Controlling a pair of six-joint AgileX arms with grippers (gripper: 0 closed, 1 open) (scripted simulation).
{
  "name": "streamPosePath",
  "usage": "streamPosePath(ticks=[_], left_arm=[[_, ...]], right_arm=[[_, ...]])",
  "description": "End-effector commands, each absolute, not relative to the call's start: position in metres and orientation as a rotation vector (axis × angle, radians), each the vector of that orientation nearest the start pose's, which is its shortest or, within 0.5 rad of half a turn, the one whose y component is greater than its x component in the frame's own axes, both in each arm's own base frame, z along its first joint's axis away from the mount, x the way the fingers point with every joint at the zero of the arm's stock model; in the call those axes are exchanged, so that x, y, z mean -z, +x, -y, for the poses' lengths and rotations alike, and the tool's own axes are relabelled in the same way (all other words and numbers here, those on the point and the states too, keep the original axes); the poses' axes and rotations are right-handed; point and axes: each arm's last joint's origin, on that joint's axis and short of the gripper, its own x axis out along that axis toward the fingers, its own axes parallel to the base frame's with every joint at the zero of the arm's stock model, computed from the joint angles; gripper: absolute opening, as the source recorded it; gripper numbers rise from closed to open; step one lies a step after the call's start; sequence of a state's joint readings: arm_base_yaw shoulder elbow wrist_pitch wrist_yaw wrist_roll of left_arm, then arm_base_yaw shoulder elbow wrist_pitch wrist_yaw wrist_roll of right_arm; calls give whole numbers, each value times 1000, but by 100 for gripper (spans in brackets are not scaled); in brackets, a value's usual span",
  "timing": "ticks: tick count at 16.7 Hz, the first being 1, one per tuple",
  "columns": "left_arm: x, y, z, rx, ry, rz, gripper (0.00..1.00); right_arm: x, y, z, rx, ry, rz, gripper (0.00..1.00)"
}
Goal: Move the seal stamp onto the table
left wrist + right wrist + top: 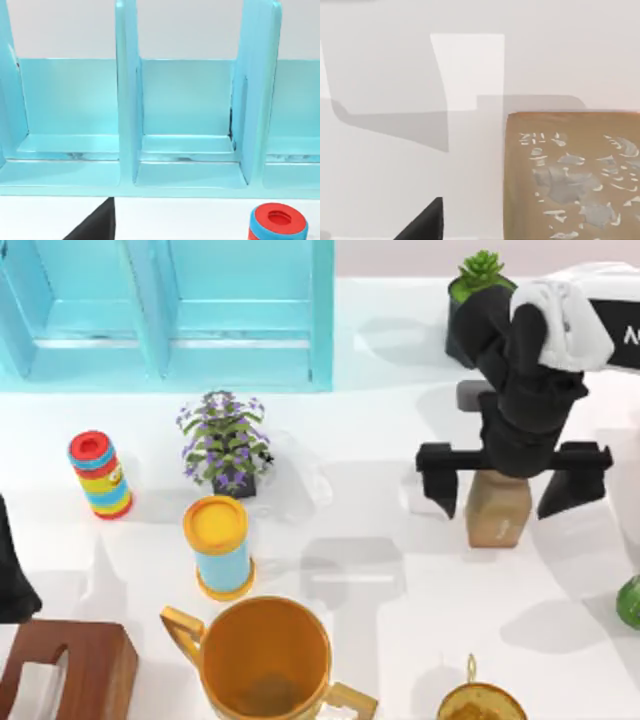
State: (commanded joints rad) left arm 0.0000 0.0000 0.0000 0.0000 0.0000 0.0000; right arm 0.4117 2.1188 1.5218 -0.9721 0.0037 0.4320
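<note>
Seal stamp point(498, 508) stands upright near the table's point(400, 630) right edge in the top view, between the right gripper's point(512, 478) wide-spread fingers. Right wrist view: its marked face point(572, 175) fills close. Release looks under way; next, lift clear. Left arm point(12, 570) is parked at the left edge.

Top cam looking down at a slant on table point(360, 570). L wrist cam facing blue cabinet point(185, 125) close. R wrist cam hovering tight over seal stamp point(570, 175), shared w/ top point(497, 508).
</note>
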Motion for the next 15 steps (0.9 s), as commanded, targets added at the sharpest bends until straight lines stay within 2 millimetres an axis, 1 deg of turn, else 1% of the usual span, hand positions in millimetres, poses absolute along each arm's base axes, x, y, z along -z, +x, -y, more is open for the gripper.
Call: streamPosePath(ticks=[4, 6, 7, 9, 11, 13, 15], left_arm=[[-160, 106, 1, 0, 0, 0, 100], [-160, 106, 1, 0, 0, 0, 100], [-160, 106, 1, 0, 0, 0, 100], [-160, 106, 1, 0, 0, 0, 100], [-160, 106, 1, 0, 0, 0, 100], [-160, 106, 1, 0, 0, 0, 100], [-160, 106, 1, 0, 0, 0, 100]], right_arm=[[-139, 366, -163, 11, 11, -1569, 100], [-146, 368, -164, 14, 13, -1571, 100], [-155, 371, -165, 15, 15, -1571, 100], [-179, 375, -167, 16, 16, -1571, 100], [-212, 377, -168, 19, 11, -1579, 100], [-244, 374, -167, 19, 7, -1584, 100], [-270, 370, -165, 15, 8, -1577, 100]])
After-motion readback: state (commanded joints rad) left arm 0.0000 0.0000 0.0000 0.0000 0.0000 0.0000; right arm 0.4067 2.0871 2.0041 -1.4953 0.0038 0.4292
